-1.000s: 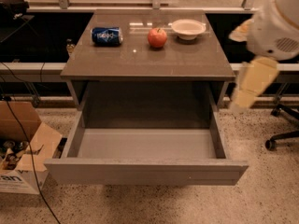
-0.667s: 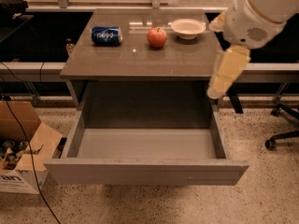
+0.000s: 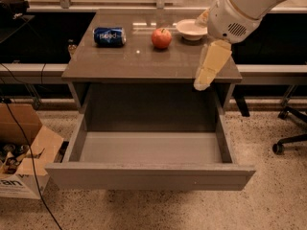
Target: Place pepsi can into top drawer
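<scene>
Camera view, the only one, looks down on a grey-brown table [image 3: 144, 63] with the top drawer [image 3: 148, 175] pulled fully out beneath it, its grey interior bare. On the table's far left lies the pepsi can [image 3: 110, 36], tipped on its side with its length running left to right. A red apple [image 3: 161, 38] sits near it to the right and a white bowl [image 3: 192, 29] lies further right again. The tool [image 3: 202, 84] hangs from the white arm over the table's front right edge, well apart from the can and carrying nothing; it is fully open. The reach for the can is probably already under way. The can looks light and stiff, but its thin wall would likely dent under a hard squeeze, and its smooth round body could roll or slip. The safest hold is probably across the middle of the blue barrel, clear of the silver ends.
</scene>
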Motion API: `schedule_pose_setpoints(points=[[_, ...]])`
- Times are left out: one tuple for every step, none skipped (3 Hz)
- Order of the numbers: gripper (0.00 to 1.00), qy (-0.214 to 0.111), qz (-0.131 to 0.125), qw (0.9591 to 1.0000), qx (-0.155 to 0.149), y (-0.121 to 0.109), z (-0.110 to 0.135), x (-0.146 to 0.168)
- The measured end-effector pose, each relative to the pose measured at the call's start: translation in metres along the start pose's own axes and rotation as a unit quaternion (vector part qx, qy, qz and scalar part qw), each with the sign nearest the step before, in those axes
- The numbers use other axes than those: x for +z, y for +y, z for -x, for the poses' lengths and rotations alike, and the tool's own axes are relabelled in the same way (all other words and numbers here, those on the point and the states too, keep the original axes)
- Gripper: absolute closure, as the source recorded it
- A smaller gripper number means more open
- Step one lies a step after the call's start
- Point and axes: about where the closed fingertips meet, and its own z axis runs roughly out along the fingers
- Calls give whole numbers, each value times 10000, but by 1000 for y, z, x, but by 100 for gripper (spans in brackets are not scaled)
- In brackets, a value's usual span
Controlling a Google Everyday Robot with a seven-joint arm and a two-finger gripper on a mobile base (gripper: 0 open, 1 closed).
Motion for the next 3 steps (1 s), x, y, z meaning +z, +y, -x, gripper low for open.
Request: schedule_pose_setpoints(points=[[0, -67, -152, 9999, 7, -12, 13, 18], [0, -206, -313, 9993, -98, -40, 41, 55], [0, -406, -369, 9984, -165, -70, 64, 91]])
